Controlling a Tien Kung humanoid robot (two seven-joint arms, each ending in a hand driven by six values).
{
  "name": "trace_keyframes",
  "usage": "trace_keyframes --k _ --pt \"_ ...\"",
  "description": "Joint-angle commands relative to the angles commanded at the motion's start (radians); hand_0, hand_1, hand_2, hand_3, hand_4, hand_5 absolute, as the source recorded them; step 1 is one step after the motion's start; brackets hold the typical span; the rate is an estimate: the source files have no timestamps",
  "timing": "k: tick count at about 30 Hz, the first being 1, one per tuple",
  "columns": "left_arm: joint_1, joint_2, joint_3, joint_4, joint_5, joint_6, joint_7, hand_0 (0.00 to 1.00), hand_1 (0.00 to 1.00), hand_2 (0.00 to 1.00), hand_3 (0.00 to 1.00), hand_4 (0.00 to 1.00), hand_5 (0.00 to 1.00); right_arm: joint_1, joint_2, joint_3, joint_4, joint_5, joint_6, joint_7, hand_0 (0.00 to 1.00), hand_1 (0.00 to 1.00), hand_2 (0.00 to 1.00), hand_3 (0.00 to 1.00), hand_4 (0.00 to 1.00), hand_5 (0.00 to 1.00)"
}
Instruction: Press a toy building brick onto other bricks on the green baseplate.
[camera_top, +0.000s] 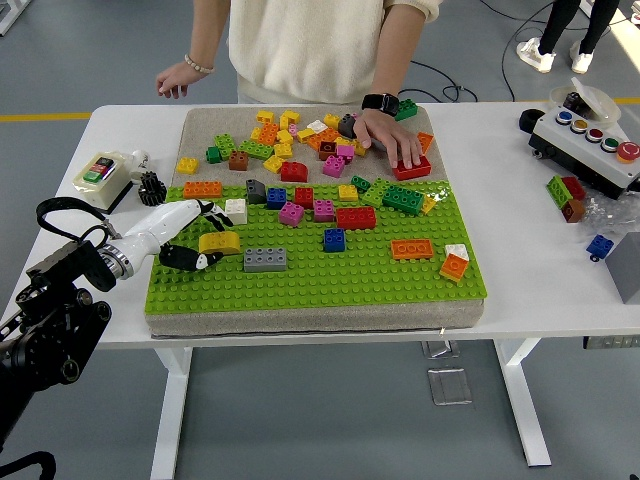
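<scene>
The green baseplate (330, 275) lies on a grey pad mid-table, with several bricks stuck on it. My left hand (196, 232) reaches in from the left over the plate's left edge, white palm and black fingertips open around a yellow curved brick (219, 242). A grey brick (265, 260) sits just right of it. Loose bricks (300, 140) lie heaped on the pad beyond the plate. A person stands at the far side, with one hand (392, 138) resting on a red brick (412, 168) and the other hand (174, 80) lifted off the table at the upper left.
A small box with a green and red button (100, 173) and a black gear piece (152, 187) lie left of the pad. A button console (588, 142) and a few loose bricks (567, 194) sit at the right. A blue brick (600, 246) lies near a grey box.
</scene>
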Motion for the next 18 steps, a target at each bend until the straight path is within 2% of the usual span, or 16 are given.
trace_keyframes --k 15,16,18 --pt "-0.004 -0.004 0.006 0.017 0.0 0.02 -0.005 0.781 0.718 0.604 0.63 0.723 0.032 0.001 -0.001 0.006 0.0 0.002 0.001 0.001 0.738 0.655 0.705 0.587 0.911 0.496" --pt "-0.005 -0.004 0.006 0.017 0.0 0.021 -0.006 0.763 0.699 0.584 0.588 0.607 0.002 0.001 -0.001 0.007 0.0 0.002 0.001 0.001 0.738 0.654 0.705 0.586 0.91 0.496" --pt "-0.006 -0.005 0.006 0.017 0.0 0.023 -0.008 0.763 0.699 0.584 0.588 0.607 0.002 0.002 -0.001 0.007 0.0 0.003 0.002 0.001 0.738 0.654 0.705 0.586 0.91 0.496"
